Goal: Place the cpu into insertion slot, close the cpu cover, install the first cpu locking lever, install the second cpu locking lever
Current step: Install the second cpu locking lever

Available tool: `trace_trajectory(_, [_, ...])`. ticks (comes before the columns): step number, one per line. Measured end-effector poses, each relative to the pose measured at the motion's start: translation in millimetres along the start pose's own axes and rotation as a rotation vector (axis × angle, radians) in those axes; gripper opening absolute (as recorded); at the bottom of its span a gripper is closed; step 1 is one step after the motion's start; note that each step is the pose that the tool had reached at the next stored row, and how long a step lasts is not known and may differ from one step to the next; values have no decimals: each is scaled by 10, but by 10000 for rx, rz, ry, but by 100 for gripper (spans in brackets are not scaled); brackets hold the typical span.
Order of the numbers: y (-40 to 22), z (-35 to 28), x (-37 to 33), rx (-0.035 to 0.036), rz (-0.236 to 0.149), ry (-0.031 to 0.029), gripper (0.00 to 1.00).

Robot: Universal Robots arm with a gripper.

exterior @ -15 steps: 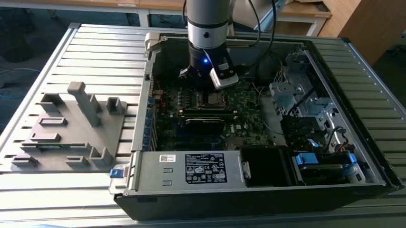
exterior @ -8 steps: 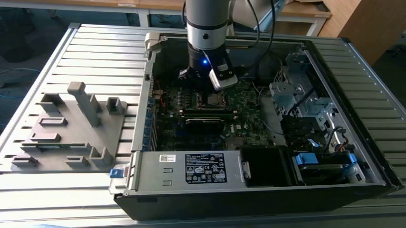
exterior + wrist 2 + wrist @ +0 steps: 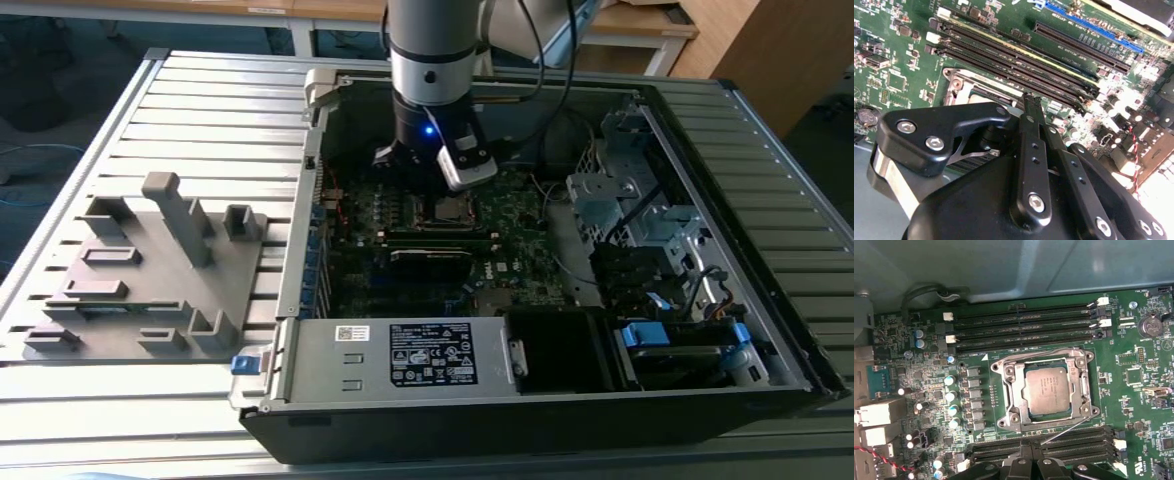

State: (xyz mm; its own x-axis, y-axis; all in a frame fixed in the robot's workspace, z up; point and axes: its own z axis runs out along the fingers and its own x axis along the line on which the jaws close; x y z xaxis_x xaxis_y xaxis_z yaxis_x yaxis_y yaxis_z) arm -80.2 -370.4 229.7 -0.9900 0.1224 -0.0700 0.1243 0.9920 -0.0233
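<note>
The cpu (image 3: 1048, 390), a silver-grey square, lies flat in the insertion slot (image 3: 451, 208) on the green board. The cpu cover (image 3: 1010, 390), a silver metal frame, lies down flat around it. One thin wire locking lever (image 3: 1068, 430) stands out slantwise from the socket's edge toward my fingers. Another lever (image 3: 1034, 352) runs along the far edge of the frame. My gripper (image 3: 1031, 460) is shut with nothing held and hovers just beside the socket, over the nearest memory slots. In the second wrist view the gripper's (image 3: 1028, 100) tips meet close to the socket frame (image 3: 966, 82).
Long black memory slots (image 3: 1024, 325) flank the socket on two sides, with capacitors (image 3: 951, 395) beside it. The open computer case (image 3: 721, 110) walls in the board, with a drive cage (image 3: 627, 200) and power supply (image 3: 400, 355). A grey fixture (image 3: 147, 270) stands on the slatted table.
</note>
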Motion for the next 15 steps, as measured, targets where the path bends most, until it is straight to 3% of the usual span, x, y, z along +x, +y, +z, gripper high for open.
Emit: trace_trajectory(15, [-4,48,35,4,3,1,10])
